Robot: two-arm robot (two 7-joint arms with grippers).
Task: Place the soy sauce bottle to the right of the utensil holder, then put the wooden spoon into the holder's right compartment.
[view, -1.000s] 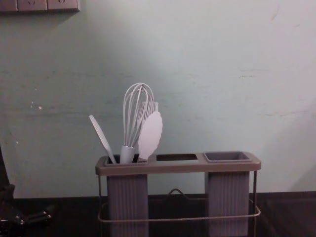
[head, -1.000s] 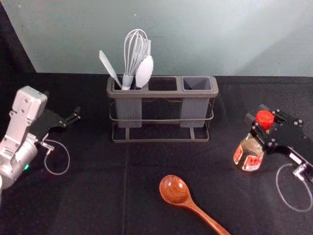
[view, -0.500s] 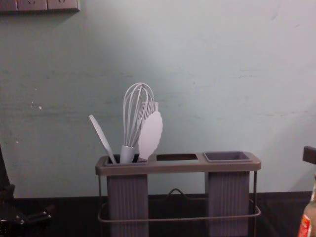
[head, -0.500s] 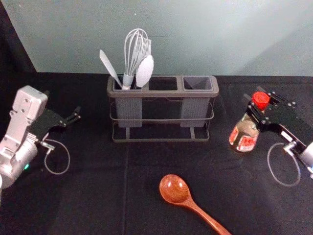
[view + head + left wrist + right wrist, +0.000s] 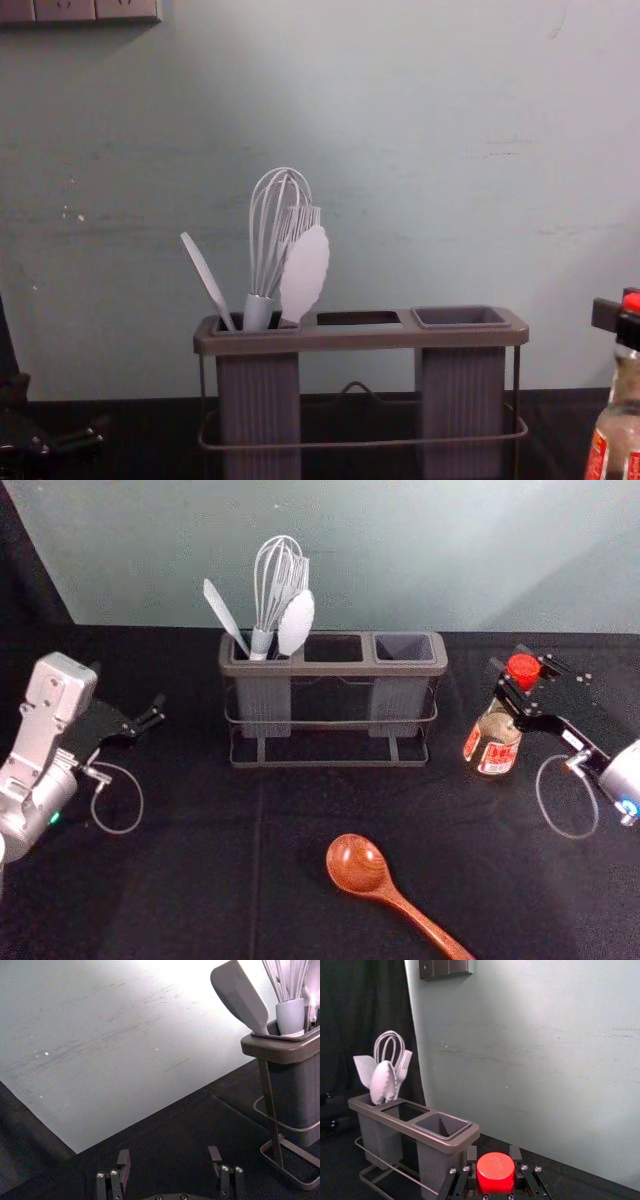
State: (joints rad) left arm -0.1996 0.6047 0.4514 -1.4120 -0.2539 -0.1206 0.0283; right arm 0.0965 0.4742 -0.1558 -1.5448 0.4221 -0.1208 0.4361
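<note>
In the head view my right gripper (image 5: 518, 692) is shut on the neck of the soy sauce bottle (image 5: 493, 742), just right of the utensil holder (image 5: 333, 670). The right wrist view has the bottle's red cap (image 5: 495, 1173) between the fingers of my right gripper (image 5: 495, 1160). At the chest view's right edge the bottle (image 5: 616, 420) stands beside the holder (image 5: 360, 341). The wooden spoon (image 5: 357, 866) lies in front of the holder, bowl toward it. My left gripper (image 5: 152, 720) is parked at the left, open in the left wrist view (image 5: 171, 1160).
White utensils, a whisk (image 5: 275, 590) and a spatula (image 5: 224, 615) among them, stand in the holder's left compartment. The pale wall (image 5: 400, 550) rises behind the black table (image 5: 180, 880). A socket panel (image 5: 80, 10) is on the wall.
My right gripper and the bottle have moved left and back, closer to the holder, and the bottle has come into the chest view. The left arm and the spoon have stayed put.
</note>
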